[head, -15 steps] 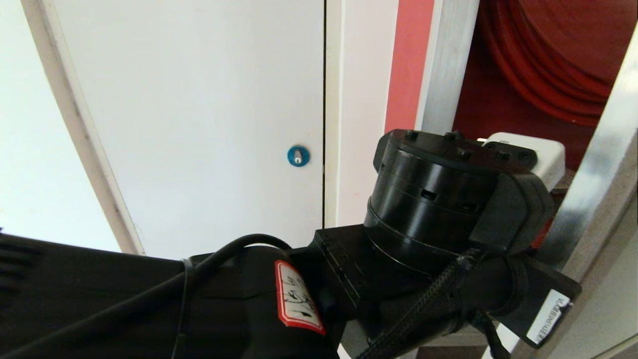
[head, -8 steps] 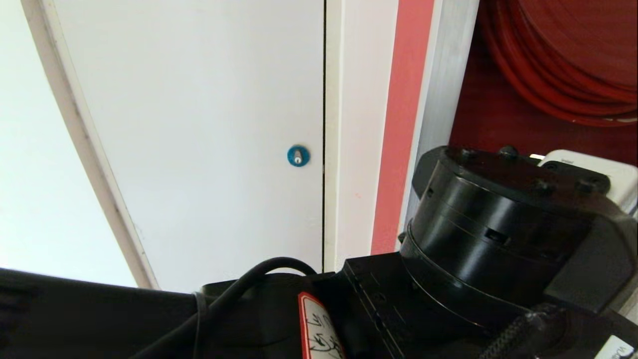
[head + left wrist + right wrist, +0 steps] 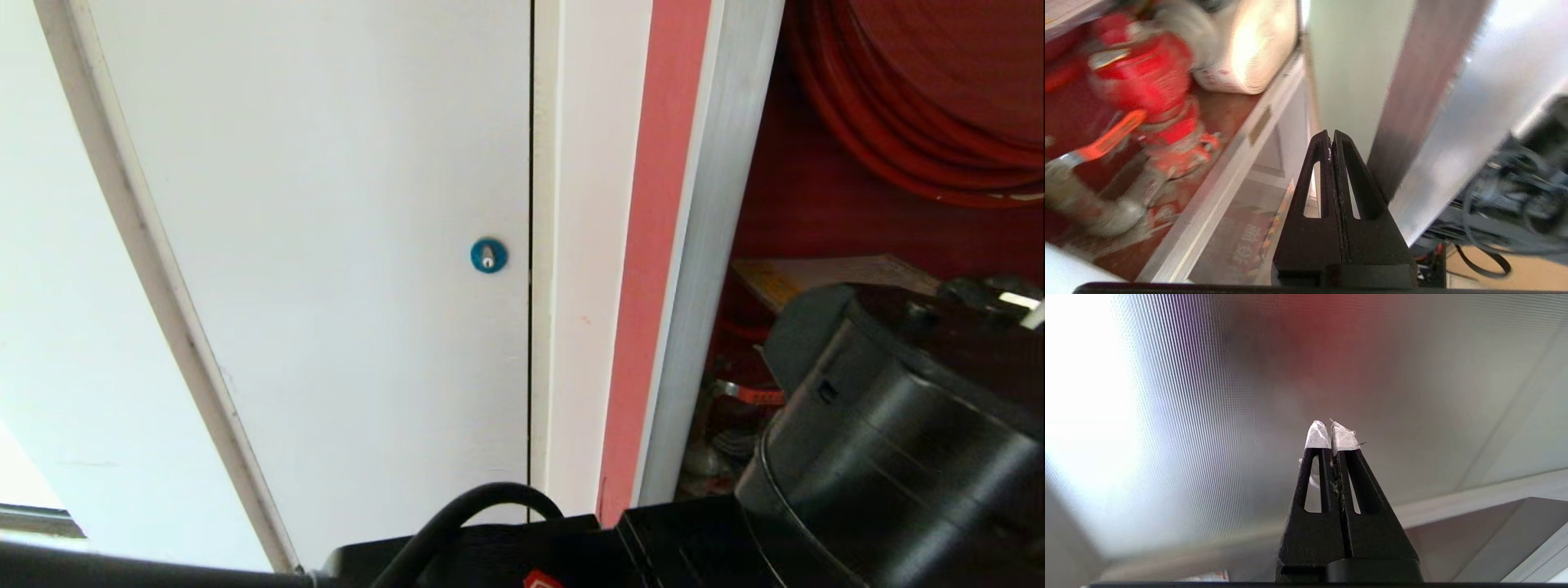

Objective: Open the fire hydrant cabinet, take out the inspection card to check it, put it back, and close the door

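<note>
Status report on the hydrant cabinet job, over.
Left gripper shut, empty, by the open fire hydrant cabinet. Right gripper shut, empty. Inspection card partly seen.

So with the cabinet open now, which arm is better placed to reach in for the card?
Left, probably. The left gripper, fingers shut and empty, sits at the fire hydrant cabinet opening, beside the red valve and rolled hose. The right gripper faces only a blurred panel. The card is partly visible.

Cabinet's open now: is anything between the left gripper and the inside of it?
Nothing visible. The left gripper, shut and empty, sits just outside the fire hydrant cabinet, whose front is open; the door stands swung aside beside the gripper.
</note>
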Controlling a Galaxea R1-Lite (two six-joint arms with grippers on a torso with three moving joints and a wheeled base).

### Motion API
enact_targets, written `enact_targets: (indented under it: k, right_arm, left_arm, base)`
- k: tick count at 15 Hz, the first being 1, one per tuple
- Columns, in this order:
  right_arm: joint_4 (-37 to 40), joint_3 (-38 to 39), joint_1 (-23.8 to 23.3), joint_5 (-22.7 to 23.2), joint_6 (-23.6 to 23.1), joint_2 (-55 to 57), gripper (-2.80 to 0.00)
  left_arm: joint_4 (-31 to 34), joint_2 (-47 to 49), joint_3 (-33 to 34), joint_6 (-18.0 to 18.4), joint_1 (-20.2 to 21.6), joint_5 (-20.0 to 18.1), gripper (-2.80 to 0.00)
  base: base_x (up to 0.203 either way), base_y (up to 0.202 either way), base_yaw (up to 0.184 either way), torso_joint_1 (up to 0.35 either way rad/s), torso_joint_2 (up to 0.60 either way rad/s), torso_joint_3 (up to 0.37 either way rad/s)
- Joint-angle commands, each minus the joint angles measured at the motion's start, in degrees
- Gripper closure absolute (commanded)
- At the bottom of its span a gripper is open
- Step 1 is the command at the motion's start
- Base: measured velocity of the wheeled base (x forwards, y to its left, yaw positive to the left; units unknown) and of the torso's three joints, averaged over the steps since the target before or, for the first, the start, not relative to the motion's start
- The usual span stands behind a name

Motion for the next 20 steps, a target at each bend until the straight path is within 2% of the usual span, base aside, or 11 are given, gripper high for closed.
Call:
enact_targets:
  k: [1, 5, 8, 13, 20]
  right_arm:
    - [-0.1, 0.1, 0.0, 0.0, 0.0, 0.1, 0.0]
    - [0.0, 0.1, 0.0, 0.0, 0.0, 0.1, 0.0]
    - [0.0, 0.1, 0.0, 0.0, 0.0, 0.1, 0.0]
    - [0.0, 0.1, 0.0, 0.0, 0.0, 0.1, 0.0]
    - [0.0, 0.1, 0.0, 0.0, 0.0, 0.1, 0.0]
  left_arm:
    - [-0.1, 0.0, -0.1, 0.3, -0.5, 0.1, 0.0]
    - [-0.1, 0.3, 0.2, 0.3, -0.4, 0.1, 0.0]
    - [-0.2, 0.2, 1.0, 0.3, 2.4, 0.1, 0.0]
    - [-0.6, -0.2, 5.1, 0.1, 12.9, 0.0, 0.0]
    - [-1.1, -10.6, 21.1, 0.4, 28.7, 0.0, 0.0]
  base:
    - [0.0, 0.0, 0.0, 0.0, 0.0, 0.0]
    - [0.0, 0.0, 0.0, 0.0, 0.0, 0.0]
    - [0.0, 0.0, 0.0, 0.0, 0.0, 0.0]
    - [0.0, 0.0, 0.0, 0.0, 0.0, 0.0]
    - [0.0, 0.0, 0.0, 0.0, 0.0, 0.0]
